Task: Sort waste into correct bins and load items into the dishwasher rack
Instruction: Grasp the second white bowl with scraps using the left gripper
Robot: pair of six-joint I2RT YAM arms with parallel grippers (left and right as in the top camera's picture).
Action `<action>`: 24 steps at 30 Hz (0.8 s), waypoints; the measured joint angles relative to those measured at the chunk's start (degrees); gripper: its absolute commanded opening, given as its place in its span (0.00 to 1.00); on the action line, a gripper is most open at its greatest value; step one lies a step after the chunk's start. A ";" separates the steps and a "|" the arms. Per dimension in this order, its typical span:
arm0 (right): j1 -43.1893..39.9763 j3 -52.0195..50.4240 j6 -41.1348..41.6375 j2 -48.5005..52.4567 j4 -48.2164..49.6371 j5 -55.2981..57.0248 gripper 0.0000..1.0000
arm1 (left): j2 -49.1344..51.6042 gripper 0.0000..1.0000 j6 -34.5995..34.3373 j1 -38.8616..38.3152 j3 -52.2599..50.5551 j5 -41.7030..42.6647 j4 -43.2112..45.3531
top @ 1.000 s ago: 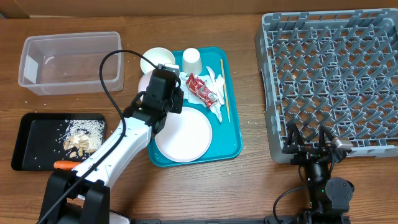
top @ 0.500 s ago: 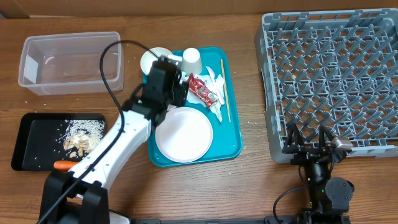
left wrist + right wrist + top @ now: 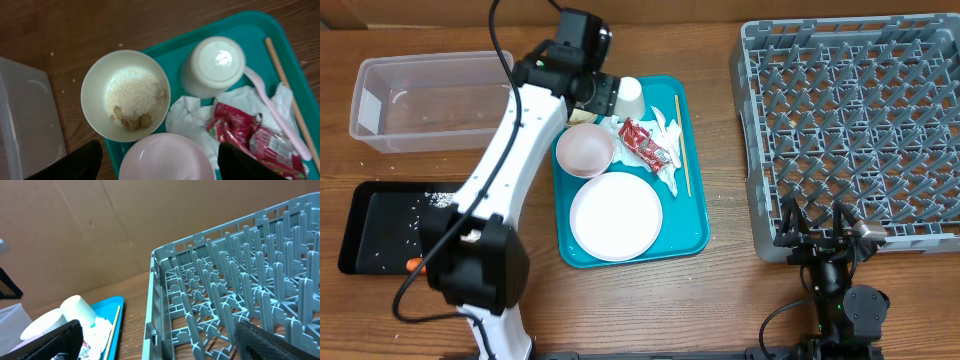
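Observation:
My left gripper hangs open over the back left of the teal tray, holding nothing. Below and between its fingers an empty pinkish-white bowl sits on the tray. Just beyond it stands a white bowl with rice and nut crumbs, half off the tray's edge. An upturned white cup, crumpled napkins, a red wrapper and the fork's pale handle lie beside them. The plate rests at the tray's front. My right gripper stands open at the grey rack's front edge.
A clear tub stands at the back left. In front of it the black tray holds rice crumbs, with a carrot at its front edge. A thin wooden stick lies along the teal tray's right side.
The left gripper opened, leaving the pinkish bowl on the teal tray. Its arm then swung toward the back of the table. The right arm stayed still.

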 measured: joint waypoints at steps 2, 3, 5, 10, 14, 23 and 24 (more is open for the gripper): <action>0.00 0.00 0.02 0.00 0.00 0.00 1.00 | 2.27 0.75 0.61 1.77 0.02 2.91 0.20; 0.00 0.00 0.00 0.00 0.00 0.04 1.00 | 3.50 0.75 1.09 2.56 0.02 4.46 0.28; 0.00 0.00 0.02 0.00 -0.02 0.02 1.00 | 5.57 0.74 2.23 3.72 0.02 6.64 0.44; 0.00 0.00 0.00 0.00 0.00 0.02 1.00 | 10.01 0.73 5.49 3.67 0.02 8.20 1.70; 0.00 0.00 0.00 0.00 0.00 0.02 1.00 | 11.91 0.72 6.71 2.08 0.02 7.74 3.52; -0.02 0.00 0.02 0.00 -0.02 0.02 1.00 | 15.98 0.66 7.43 0.79 0.02 2.99 6.21; 0.00 0.00 0.00 0.00 -0.02 0.00 1.00 | 16.33 0.65 7.45 0.81 0.02 2.29 6.32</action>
